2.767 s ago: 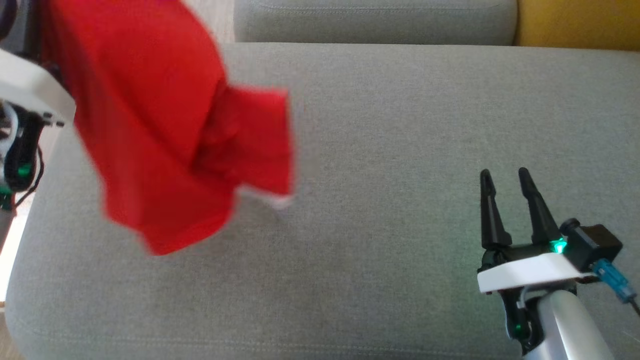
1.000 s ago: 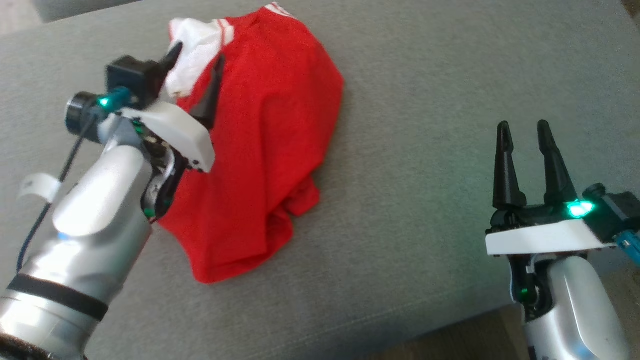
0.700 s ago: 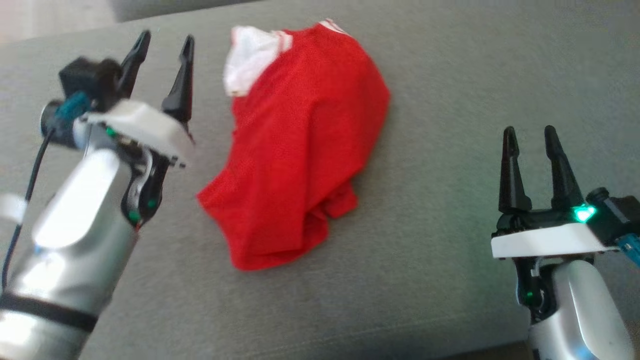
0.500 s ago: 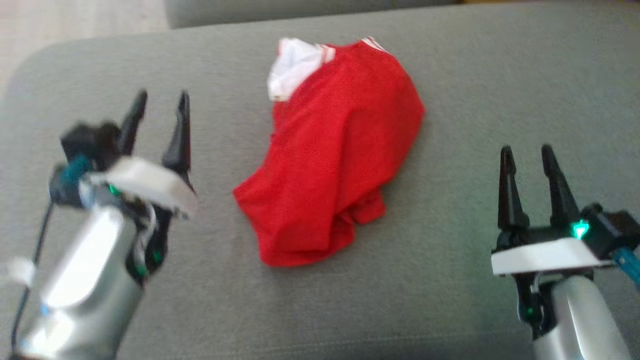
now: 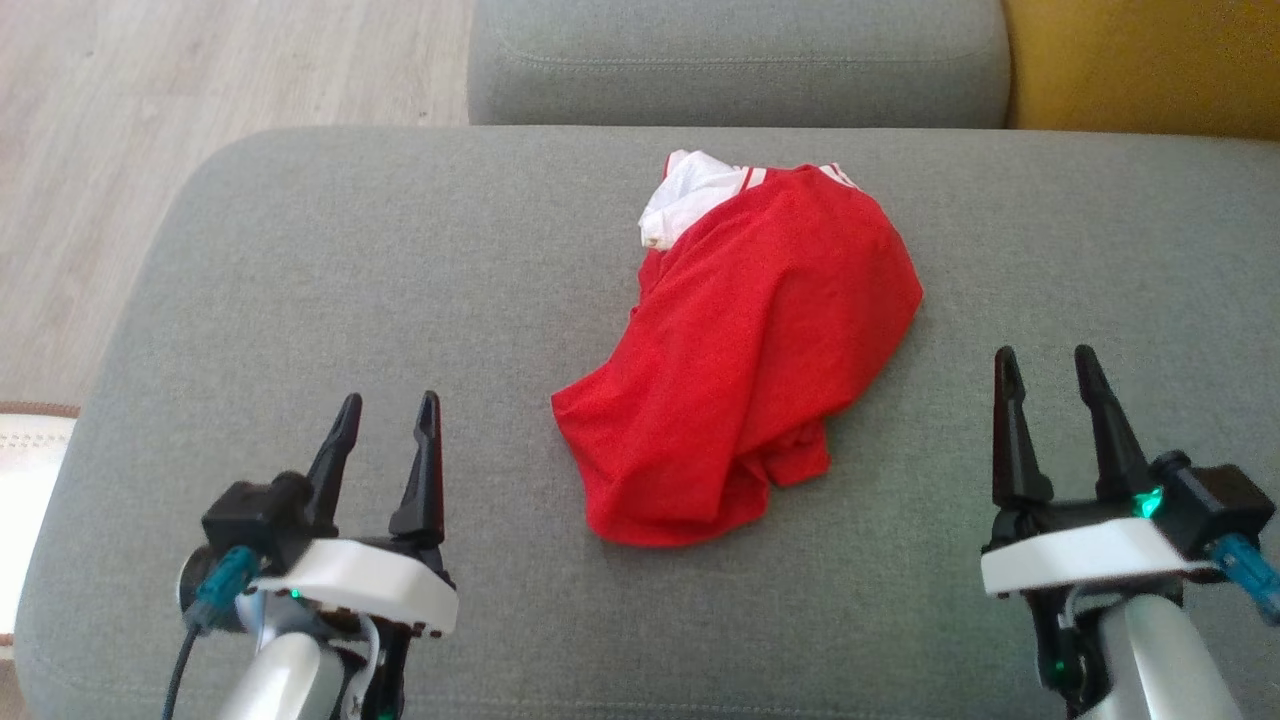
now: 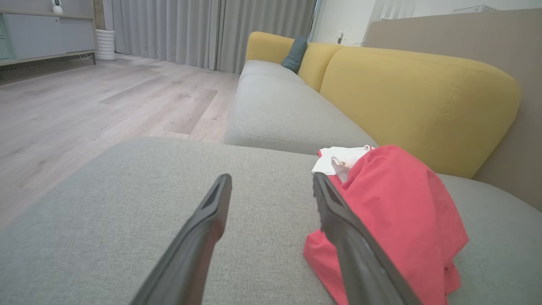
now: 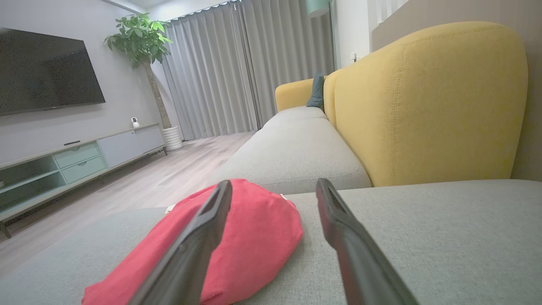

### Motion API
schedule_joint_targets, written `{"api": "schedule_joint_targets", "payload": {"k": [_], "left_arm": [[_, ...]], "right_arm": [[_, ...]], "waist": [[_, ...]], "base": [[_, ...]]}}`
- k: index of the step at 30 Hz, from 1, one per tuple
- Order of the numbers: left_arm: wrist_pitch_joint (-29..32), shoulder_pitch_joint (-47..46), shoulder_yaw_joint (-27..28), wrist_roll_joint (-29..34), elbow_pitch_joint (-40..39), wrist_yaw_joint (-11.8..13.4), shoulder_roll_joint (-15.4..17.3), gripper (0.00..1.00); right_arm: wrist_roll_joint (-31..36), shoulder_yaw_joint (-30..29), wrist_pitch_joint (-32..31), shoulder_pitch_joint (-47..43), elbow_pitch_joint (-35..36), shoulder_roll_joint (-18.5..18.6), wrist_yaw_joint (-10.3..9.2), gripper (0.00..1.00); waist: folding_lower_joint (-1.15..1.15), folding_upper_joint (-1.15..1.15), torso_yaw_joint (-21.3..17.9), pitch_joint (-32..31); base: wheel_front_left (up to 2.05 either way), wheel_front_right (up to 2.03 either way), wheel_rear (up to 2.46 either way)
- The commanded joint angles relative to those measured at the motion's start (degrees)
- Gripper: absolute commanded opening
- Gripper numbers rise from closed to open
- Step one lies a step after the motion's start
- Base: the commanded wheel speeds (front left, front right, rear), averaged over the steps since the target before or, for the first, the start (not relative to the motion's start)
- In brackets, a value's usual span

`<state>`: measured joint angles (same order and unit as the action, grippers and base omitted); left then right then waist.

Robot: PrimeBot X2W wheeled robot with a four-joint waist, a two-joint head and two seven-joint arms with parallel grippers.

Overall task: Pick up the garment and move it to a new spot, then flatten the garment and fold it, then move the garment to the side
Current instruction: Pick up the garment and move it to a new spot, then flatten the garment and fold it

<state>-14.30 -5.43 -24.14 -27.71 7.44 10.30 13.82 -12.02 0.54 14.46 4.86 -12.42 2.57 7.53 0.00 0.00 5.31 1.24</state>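
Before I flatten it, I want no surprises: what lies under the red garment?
The red garment lies bunched on the grey cushion, white trim at its far end. Anything beneath its folds is covered.

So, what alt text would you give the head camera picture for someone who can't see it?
A crumpled red garment with white trim lies heaped on a grey sofa cushion. The robot's left gripper and right gripper point up from the bottom corners, both open and empty, clear of it.
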Motion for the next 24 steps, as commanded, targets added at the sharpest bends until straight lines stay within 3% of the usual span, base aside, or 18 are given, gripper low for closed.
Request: {"api": "schedule_joint_targets", "payload": {"k": [1, 12, 18, 24], "left_arm": [[-0.69, -2.16, 3.88, 1.38, -2.35, -0.87, -0.30, 1.00], [-0.70, -1.29, 6.63, 5.96, -1.11, -5.96, -3.36, 1.00], [0.38, -6.48, 0.85, 8.34, 2.31, -10.55, -5.28, 1.00], [4.25, -14.47, -4.96, 10.99, 5.38, -13.09, -7.77, 1.00]], "right_arm": [[0.37, 1.68, 0.53, 0.03, 1.52, 0.31, -0.04, 1.00], [0.20, 2.85, 0.53, 0.20, 1.29, 0.31, -0.04, 1.00], [0.21, 3.28, 0.53, 1.37, 1.56, 0.31, -0.04, 1.00], [0.17, 3.97, 0.54, 2.95, 1.85, 0.31, -0.04, 1.00]], "waist": [[0.00, 0.00, -0.06, -0.26], [0.00, 0.00, -1.44, -0.36], [0.00, 0.00, -3.62, 2.48], [0.00, 0.00, -5.74, 5.88]], "base": [[0.00, 0.00, 0.00], [0.00, 0.00, 0.00], [0.00, 0.00, 0.00], [0.00, 0.00, 0.00]]}}
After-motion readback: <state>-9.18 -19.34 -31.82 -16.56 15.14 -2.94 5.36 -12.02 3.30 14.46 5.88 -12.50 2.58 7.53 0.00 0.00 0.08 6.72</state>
